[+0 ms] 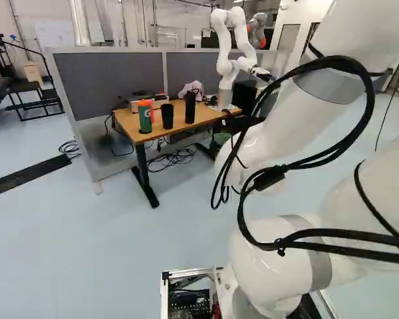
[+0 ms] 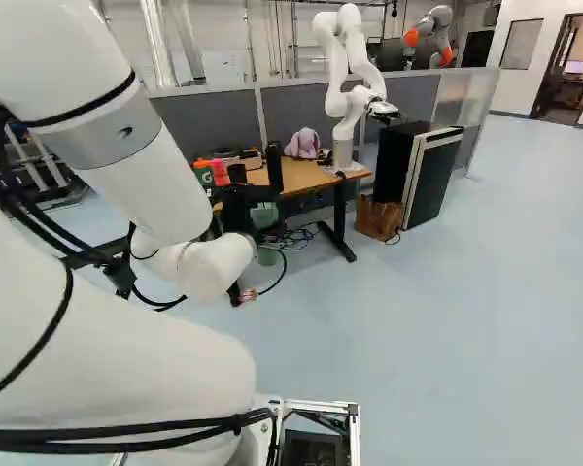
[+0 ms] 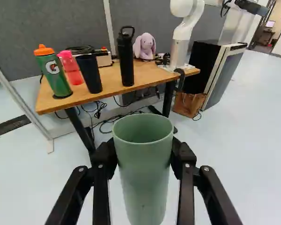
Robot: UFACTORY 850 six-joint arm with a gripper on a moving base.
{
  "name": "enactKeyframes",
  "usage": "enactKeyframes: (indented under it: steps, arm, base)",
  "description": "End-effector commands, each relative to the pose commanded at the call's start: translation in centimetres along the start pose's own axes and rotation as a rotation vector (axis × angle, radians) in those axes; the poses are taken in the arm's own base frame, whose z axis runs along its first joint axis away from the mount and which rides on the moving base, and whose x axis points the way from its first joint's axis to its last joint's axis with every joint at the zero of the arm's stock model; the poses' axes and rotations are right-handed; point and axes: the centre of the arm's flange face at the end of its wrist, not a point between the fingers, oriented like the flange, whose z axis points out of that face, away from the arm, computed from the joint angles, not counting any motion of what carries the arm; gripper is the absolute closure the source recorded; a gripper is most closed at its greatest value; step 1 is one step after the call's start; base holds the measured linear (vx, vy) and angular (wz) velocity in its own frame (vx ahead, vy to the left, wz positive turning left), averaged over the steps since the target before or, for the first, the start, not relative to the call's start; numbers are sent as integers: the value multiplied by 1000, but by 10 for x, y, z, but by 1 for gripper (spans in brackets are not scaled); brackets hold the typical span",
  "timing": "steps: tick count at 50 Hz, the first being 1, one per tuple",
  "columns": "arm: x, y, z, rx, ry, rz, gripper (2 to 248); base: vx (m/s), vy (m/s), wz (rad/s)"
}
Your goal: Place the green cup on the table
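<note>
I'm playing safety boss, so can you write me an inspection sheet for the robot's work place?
Surface: wooden table, things spread along it.
Job's things: green cup, held upright, not on the table yet.
Clutter: green bottle, pink bottle, black cup, flask and toy bunny on the table.
Gripper: pincer shut on the green cup.
Cables: some tangled on the floor under the table; others along the arm.
Surroundings: grey partition behind the table; another robot on it; brown bag nearby.
</note>
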Motion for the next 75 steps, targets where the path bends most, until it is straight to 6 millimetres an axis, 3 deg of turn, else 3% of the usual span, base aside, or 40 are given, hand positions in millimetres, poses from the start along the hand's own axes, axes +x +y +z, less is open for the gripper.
enactKeyframes:
  steps: [38, 51, 52, 75]
  arm:
    - [0, 0, 0, 0, 0, 0, 123]
    - [0, 0, 0, 0, 0, 0, 123]
    - [4, 0, 9, 0, -5, 0, 123]
    - [24, -1, 51, 6, -15, -5, 123]
  base:
    - [321, -184, 2]
    - [320, -62, -30]
    - [296, 11, -8]
    - [52, 1, 22]
